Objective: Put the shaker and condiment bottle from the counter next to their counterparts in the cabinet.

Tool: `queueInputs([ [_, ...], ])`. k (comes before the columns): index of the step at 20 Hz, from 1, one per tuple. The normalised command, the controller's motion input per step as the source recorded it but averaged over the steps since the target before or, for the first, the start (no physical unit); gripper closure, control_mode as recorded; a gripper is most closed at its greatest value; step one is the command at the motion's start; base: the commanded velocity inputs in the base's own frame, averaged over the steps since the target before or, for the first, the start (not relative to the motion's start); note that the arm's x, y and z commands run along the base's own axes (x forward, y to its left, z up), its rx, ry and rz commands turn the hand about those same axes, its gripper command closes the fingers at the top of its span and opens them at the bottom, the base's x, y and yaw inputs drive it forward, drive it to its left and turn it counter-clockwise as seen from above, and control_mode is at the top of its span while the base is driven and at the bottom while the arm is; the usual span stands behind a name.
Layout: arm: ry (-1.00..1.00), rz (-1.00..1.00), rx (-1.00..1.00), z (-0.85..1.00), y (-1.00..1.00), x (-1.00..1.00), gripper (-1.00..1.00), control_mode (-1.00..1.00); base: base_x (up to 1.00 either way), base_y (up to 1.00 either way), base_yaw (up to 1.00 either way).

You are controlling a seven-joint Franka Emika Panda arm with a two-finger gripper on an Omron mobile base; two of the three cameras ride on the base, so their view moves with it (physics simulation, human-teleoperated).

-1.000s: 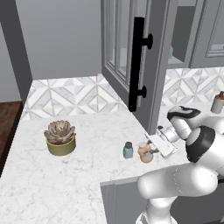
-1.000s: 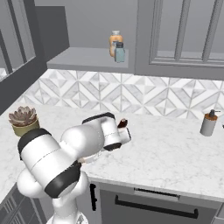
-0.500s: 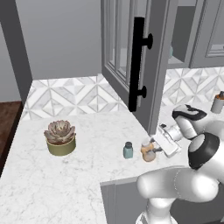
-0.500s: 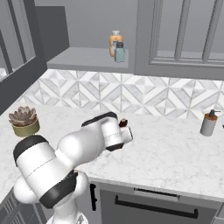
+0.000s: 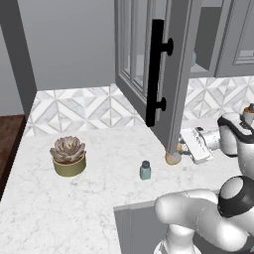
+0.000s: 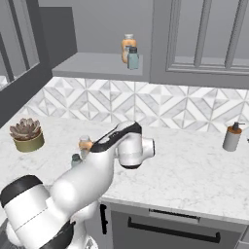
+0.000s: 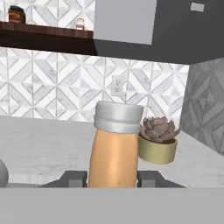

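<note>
From my remote station I read the two-finger gripper as clamped on the small orange condiment bottle with a pale cap: in the hand view one dark finger tip presses each side of the bottle's lower body, and the bottle stands upright between them.

In the left base view the orange bottle shows just its lower part at the foot of the open glass-paned cabinet door with the long black bar handle, with the white hand directly to its right. In the right base view its pale cap and orange shoulder appear just left of the arm's forearm.

The tiny teal-grey shaker with a dark cap stands upright on the white marble counter, near and to the left of the orange bottle, apart from it. In the right base view it sits just in front of the bottle.

On the grey cabinet shelf, a second orange bottle and a teal jar stand together near the right end.

A succulent in an olive pot sits on the counter's left side. A grey-brown dark-topped bottle stands far right by the patterned tile wall.
</note>
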Motion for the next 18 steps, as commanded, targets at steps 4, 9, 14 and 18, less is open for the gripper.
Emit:
queueInputs([
  [4, 0.0, -0.27, 0.28, 1.0, -0.13, 0.0, 1.0, -1.0, 0.0, 0.0, 0.0],
  [9, 0.01, -0.25, 0.24, 0.96, -0.02, 0.0, 1.0, -1.0, 0.0, 0.0, 0.0],
  [14, 0.1, -0.23, 0.08, 0.79, 0.0, 0.0, 1.0, -1.0, 0.0, 0.0, 0.0],
  [18, 0.19, -0.22, 0.0, 0.73, 0.0, 0.0, 1.0, -1.0, 0.0, 0.0, 0.0],
])
